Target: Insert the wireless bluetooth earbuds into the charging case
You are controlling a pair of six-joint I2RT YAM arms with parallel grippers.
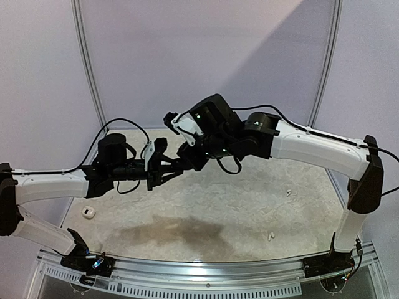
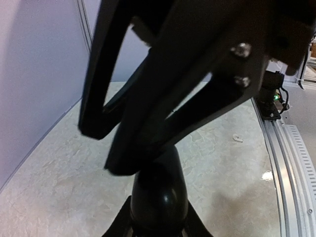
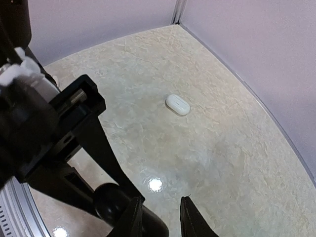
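My left gripper (image 1: pixel 176 166) is raised above the table and shut on a black pebble-shaped charging case (image 2: pixel 158 195), held between its fingers (image 2: pixel 120 223). My right gripper (image 1: pixel 186 157) meets it in mid-air; its dark fingers (image 2: pixel 148 98) fill the left wrist view just above the case. In the right wrist view the right gripper (image 3: pixel 159 203) is open, with bare table in its gap and one finger beside the black case (image 3: pixel 109 201). White earbuds (image 1: pixel 271 237) (image 1: pixel 288 192) lie on the table at right; one shows in the left wrist view (image 2: pixel 238 138). No black buds show.
A white charging case (image 1: pixel 87 212) lies shut on the table at the left, also in the right wrist view (image 3: pixel 177 104). Purple walls enclose the table on three sides. A metal rail (image 1: pixel 206 274) runs along the near edge.
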